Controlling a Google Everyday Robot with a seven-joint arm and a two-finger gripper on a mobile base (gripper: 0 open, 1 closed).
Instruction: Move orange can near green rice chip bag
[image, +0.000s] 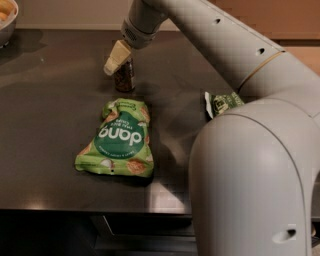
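Dark glossy counter fills most of view, with soft reflections on near edge. Pale bowl at far left corner, cut off by frame, holding orange-yellow items; kind unclear. It sits well left of pincer, which hangs over far middle of counter. Small green bag with white edge lies flat at right, its right part hidden. Beige wall behind far edge; brown wooden panel far right. Dark drawer front below near edge.

— Where is the gripper?
— At the top of the orange can, which stands upright on the dark table.
— And the green rice chip bag?
— Flat, near the can's 6 o'clock. A smaller green bag lies at its 2 o'clock.
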